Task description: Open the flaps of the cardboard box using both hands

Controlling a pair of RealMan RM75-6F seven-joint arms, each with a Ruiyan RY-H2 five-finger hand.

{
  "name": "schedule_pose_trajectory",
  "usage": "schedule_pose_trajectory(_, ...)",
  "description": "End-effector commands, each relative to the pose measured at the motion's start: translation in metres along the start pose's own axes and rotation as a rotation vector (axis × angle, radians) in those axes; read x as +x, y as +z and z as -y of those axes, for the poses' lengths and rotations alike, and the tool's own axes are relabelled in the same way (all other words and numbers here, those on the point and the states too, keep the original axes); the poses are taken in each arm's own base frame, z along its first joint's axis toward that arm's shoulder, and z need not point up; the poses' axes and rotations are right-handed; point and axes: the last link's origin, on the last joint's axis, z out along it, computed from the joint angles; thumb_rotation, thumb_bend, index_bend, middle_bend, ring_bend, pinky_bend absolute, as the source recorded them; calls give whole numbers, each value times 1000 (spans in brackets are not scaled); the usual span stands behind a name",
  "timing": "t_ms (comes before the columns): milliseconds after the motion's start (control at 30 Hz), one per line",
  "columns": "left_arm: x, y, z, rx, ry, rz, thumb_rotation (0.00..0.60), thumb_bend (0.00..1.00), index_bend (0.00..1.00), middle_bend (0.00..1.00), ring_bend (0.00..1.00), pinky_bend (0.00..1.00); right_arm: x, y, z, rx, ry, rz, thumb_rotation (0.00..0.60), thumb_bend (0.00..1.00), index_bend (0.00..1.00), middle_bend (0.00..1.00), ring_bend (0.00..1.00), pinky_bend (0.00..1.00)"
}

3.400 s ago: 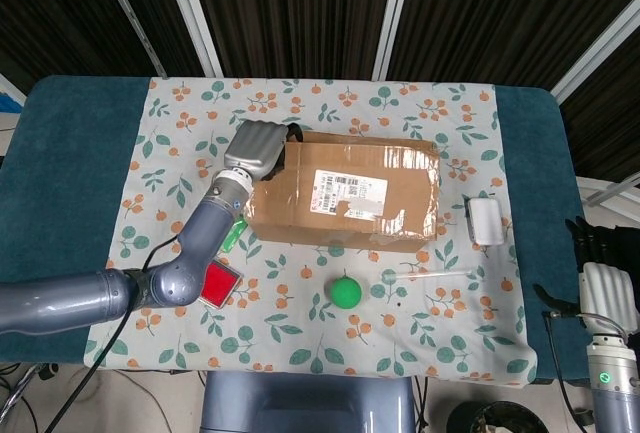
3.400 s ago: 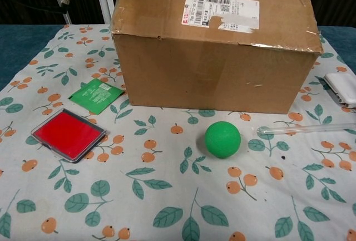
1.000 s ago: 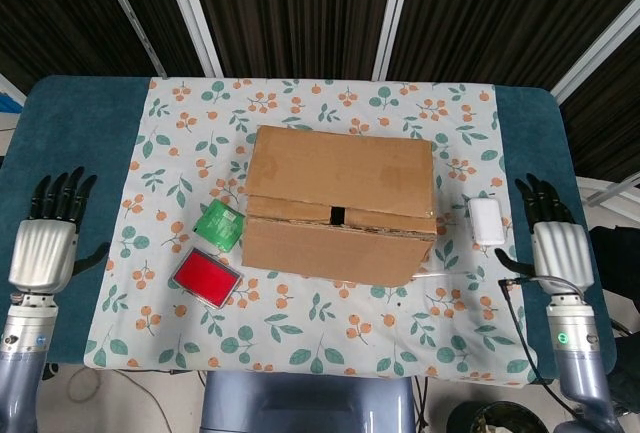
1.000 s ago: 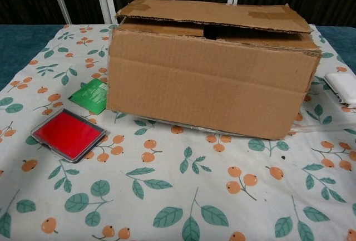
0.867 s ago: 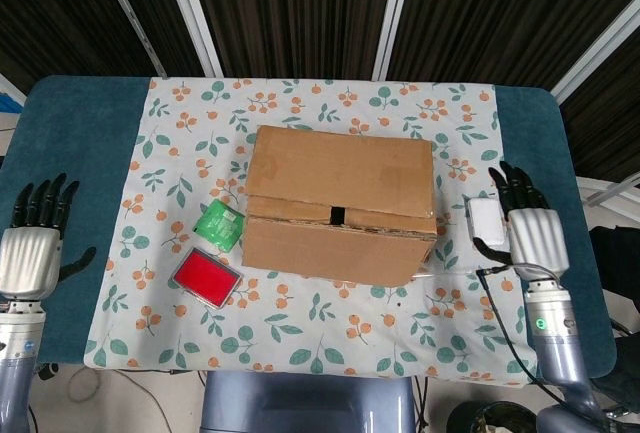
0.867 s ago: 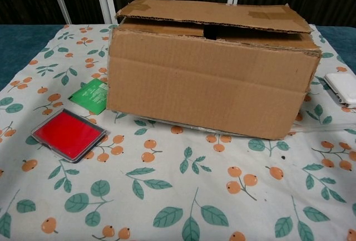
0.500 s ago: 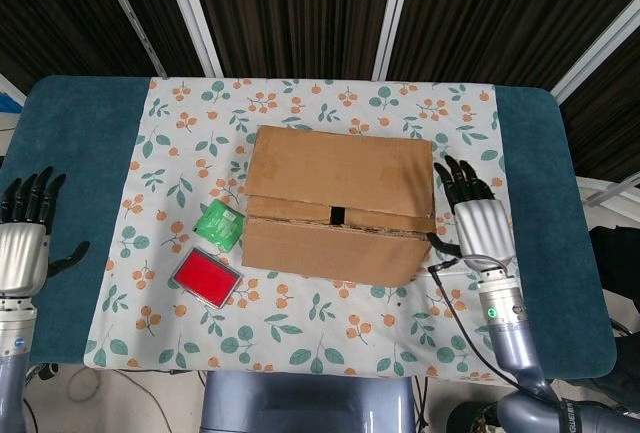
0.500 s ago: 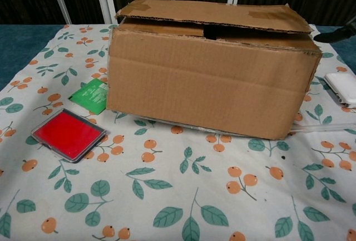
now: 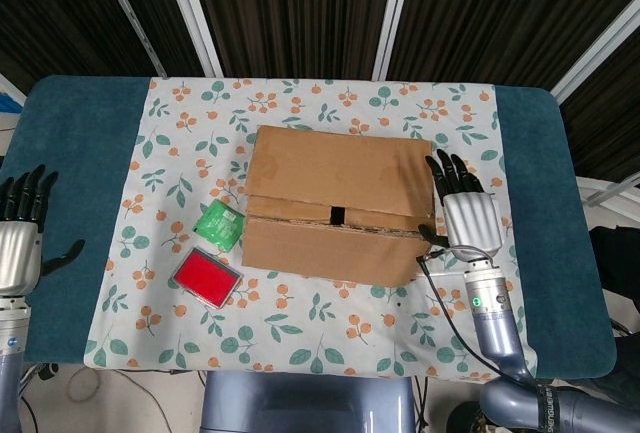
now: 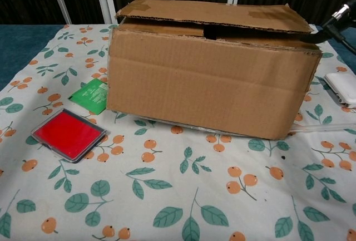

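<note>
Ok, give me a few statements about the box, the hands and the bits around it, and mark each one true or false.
1. The right hand is at the cardboard box's right end. True.
2. The left hand touches the box. False: it hangs far off, over the teal table edge.
3. The box's flaps stand wide open. False: they lie nearly shut.
4. A red case lies left of the box, near a green packet. True.

Right robot hand [image 9: 470, 221]: silver ribbed back, black fingers, grey wrist, green LED, black cable. Left robot hand [image 9: 17, 243] alike.
</note>
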Motion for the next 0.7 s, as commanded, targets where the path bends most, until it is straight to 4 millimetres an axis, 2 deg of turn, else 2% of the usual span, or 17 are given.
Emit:
schedule_pose_trajectory(33, 0, 0, 1, 7, -1, 1, 600, 142, 0, 0, 0, 0, -3, 1, -1, -5, -5, 8, 600, 239, 0, 0, 0, 229)
schedule_pose_trajectory(467, -10, 0, 9, 32, 19, 37, 600, 143, 0, 0, 0, 0, -13, 18, -6, -12, -31, 2, 600, 239, 0, 0, 0, 229)
schedule_pose_trajectory(700, -18, 0, 13, 42, 21, 62, 600, 144, 0, 0, 0, 0, -3, 33, -1, 5, -28, -39, 600, 240, 0, 0, 0, 229)
